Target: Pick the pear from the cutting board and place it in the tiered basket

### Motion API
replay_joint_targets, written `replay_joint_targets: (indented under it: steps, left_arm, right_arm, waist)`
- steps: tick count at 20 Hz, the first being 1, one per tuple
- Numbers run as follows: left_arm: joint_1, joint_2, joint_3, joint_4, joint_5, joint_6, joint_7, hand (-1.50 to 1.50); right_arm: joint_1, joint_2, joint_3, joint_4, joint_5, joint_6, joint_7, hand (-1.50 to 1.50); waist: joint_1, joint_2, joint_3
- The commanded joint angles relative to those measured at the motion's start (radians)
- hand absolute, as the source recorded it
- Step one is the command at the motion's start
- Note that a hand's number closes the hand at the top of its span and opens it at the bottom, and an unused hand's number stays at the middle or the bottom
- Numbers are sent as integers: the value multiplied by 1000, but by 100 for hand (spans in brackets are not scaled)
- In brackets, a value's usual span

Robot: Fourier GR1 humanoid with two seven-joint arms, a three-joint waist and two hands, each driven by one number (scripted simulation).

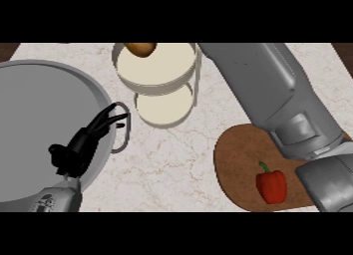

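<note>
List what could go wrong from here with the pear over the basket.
1. The pear sits at the far rim of the tiered basket's upper tier, so it might roll off the edge.
2. The right forearm lies close beside the basket and could knock it when pulling back.
3. That forearm also crosses the cutting board and could brush the red pepper.

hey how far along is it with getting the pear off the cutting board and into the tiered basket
Mostly done, it seems. The cutting board holds only a red bell pepper. A brownish fruit, probably the pear, sits at the far rim of the tiered basket. The right hand itself is out of view, so release isn't confirmed. The left hand hangs over the grey pot.
</note>
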Motion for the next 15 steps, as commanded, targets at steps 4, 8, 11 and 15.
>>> replay_joint_targets:
  steps: [4, 8, 11, 15]
  left_arm:
    - [56, -10, 25, 27, 19, 4, -19, 0]
    - [70, 1, 46, 0, 18, 18, 6, 0]
    - [124, -6, 35, -33, 19, 12, 0, 0]
    - [140, 7, 62, -60, 39, 6, 2, 0]
  right_arm:
    - [87, -125, 16, -162, 101, -145, 66, -150]
    - [210, -195, -14, -359, 76, -118, 52, -150]
    - [340, -249, -22, -495, 55, -62, 59, -150]
    - [473, -304, -2, -699, 15, 43, 97, -150]
  waist:
    - [-63, -17, -5]
    - [-92, -25, -4]
    - [-108, -32, -3]
    - [-126, -39, -4]
